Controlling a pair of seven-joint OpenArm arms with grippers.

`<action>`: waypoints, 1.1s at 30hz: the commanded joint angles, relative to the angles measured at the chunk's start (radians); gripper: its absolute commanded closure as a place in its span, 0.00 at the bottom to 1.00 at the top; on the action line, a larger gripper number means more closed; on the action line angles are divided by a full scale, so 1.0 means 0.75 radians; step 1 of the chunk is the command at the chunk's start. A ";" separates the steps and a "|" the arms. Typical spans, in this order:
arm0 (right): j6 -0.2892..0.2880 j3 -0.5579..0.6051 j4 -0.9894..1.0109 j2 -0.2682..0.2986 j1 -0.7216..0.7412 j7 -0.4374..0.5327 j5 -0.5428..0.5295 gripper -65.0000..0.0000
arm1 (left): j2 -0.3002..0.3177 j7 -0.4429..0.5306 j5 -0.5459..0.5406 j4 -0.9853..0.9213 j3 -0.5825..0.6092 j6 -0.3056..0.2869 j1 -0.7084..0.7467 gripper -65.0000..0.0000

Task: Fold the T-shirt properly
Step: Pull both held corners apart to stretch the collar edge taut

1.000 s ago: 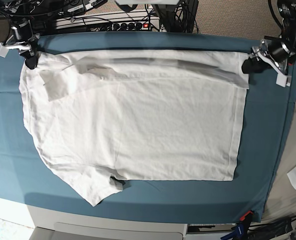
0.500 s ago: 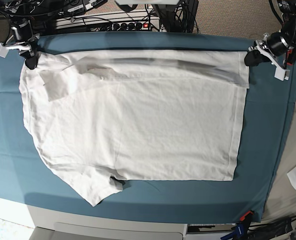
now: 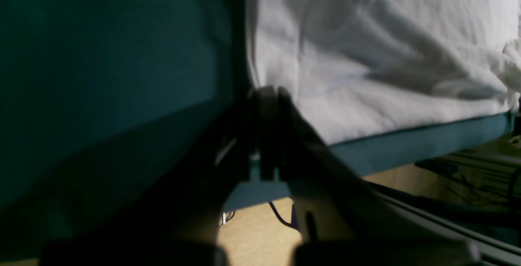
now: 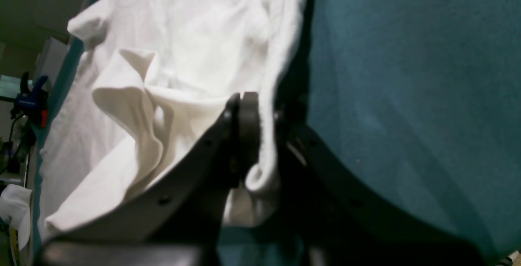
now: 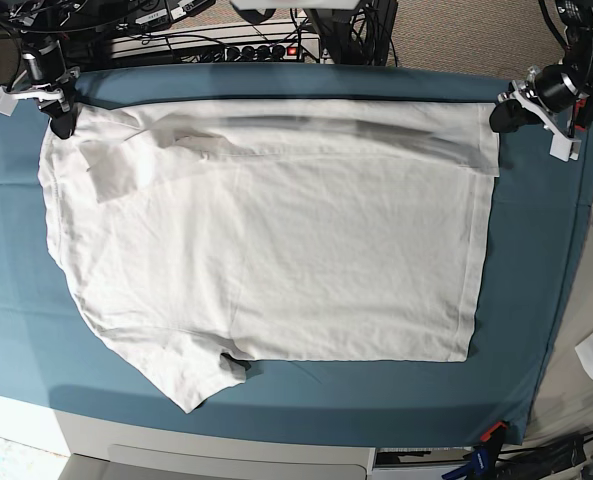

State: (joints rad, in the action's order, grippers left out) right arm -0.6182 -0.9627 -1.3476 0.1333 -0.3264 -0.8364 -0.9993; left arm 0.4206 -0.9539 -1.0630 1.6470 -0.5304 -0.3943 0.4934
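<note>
Two far corners matter: our right gripper (image 4: 254,136) pinches the T-shirt (image 5: 276,240) at ten o'clock; the left gripper (image 3: 264,131), jaws closed at two o'clock, holds the other corner.

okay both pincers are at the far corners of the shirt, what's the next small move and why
Probably lift both far corners together and carry them toward the near edge. The right pincer is shut on the T-shirt hem, and the left pincer looks shut at the other corner.

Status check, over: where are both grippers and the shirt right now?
Right gripper shut on T-shirt corner. Left gripper shut at opposite corner, holding it. Shirt flat on teal cloth. Nothing blocking.
</note>
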 commanded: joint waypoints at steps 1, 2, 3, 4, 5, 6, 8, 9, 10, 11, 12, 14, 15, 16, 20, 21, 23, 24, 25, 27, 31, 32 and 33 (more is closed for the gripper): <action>0.010 -0.001 -0.007 0.012 -0.008 -0.051 0.041 1.00 | 0.016 -0.026 0.016 0.010 -0.003 -0.001 0.015 1.00; 0.010 -0.001 -0.007 0.013 -0.009 -0.061 0.032 1.00 | 0.016 -0.031 0.016 0.010 -0.003 -0.001 0.019 1.00; 0.010 -0.001 -0.007 0.015 -0.009 -0.068 0.032 1.00 | 0.016 -0.034 0.015 0.010 -0.003 -0.002 0.025 1.00; 0.010 -0.001 -0.007 0.018 -0.012 -0.072 0.032 1.00 | 0.016 -0.035 0.016 0.011 -0.003 -0.002 0.033 1.00; 0.010 -0.001 -0.008 0.021 -0.013 -0.074 0.033 1.00 | 0.016 -0.036 0.016 0.011 -0.005 -0.002 0.043 1.00; 0.010 -0.001 -0.009 0.025 -0.020 -0.078 0.032 1.00 | 0.016 -0.036 0.016 0.011 -0.006 -0.002 0.053 1.00; 0.008 -0.001 -0.009 0.039 -0.042 -0.082 0.033 1.00 | 0.016 -0.038 0.025 0.011 -0.011 -0.001 0.081 1.00; 0.009 -0.001 -0.009 0.049 -0.058 -0.081 0.032 1.00 | 0.016 -0.036 0.027 0.011 -0.014 0.000 0.095 1.00; 0.008 -0.001 -0.009 0.059 -0.073 -0.081 0.032 1.00 | 0.016 -0.036 0.027 0.011 -0.019 -0.001 0.104 1.00; 0.008 -0.001 -0.009 0.068 -0.088 -0.080 0.032 1.00 | 0.015 -0.035 0.031 0.011 -0.024 -0.001 0.108 1.00; 0.008 -0.002 -0.009 0.078 -0.103 -0.079 0.031 1.00 | 0.016 -0.035 0.030 0.011 -0.026 -0.001 0.111 1.00; 0.008 -0.002 -0.009 0.090 -0.129 -0.081 0.031 1.00 | 0.016 -0.036 0.031 0.011 -0.031 -0.001 0.111 1.00; 0.008 -0.002 -0.009 0.093 -0.143 -0.080 0.031 1.00 | 0.016 -0.036 0.031 0.011 -0.031 -0.001 0.111 1.00; 0.008 -0.002 -0.009 0.093 -0.156 -0.080 0.031 1.00 | 0.015 -0.036 0.031 0.011 -0.031 -0.001 0.111 1.00; 0.008 -0.002 -0.009 0.097 -0.197 -0.077 0.028 1.00 | 0.016 -0.050 0.031 0.011 -0.031 -0.001 0.119 1.00; 0.008 -0.002 -0.009 0.103 -0.204 -0.077 0.027 1.00 | 0.016 -0.051 0.034 0.011 -0.031 -0.001 0.125 1.00; 0.008 -0.002 -0.009 0.115 -0.212 -0.075 0.027 1.00 | 0.016 -0.049 0.065 0.011 -0.031 0.001 0.134 1.00; 0.008 -0.002 -0.009 0.122 -0.212 -0.077 0.028 1.00 | 0.016 -0.046 0.073 0.011 -0.031 0.001 0.139 1.00; 0.008 -0.002 -0.009 0.126 -0.212 -0.077 0.028 1.00 | 0.016 -0.045 0.076 0.011 -0.031 0.001 0.144 1.00; 0.008 -0.002 -0.009 0.130 -0.211 -0.071 0.027 1.00 | 0.015 -0.046 0.076 0.011 -0.030 0.001 0.148 1.00; 0.008 -0.002 -0.008 0.129 -0.204 -0.071 0.028 1.00 | 0.016 -0.055 0.075 0.011 -0.031 0.001 0.163 1.00; 0.008 -0.002 -0.009 0.129 -0.205 -0.071 0.028 1.00 | 0.015 -0.055 0.075 0.011 -0.031 0.001 0.167 1.00; 0.008 -0.002 -0.009 0.128 -0.205 -0.071 0.027 1.00 | 0.015 -0.055 0.075 0.011 -0.031 0.001 0.174 1.00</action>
State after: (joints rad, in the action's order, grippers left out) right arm -0.6479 -0.9550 -1.3529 0.2153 -0.4671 -0.8749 -1.0363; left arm 0.4213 -0.9367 -1.0794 1.6569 -0.5499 -0.4133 0.6006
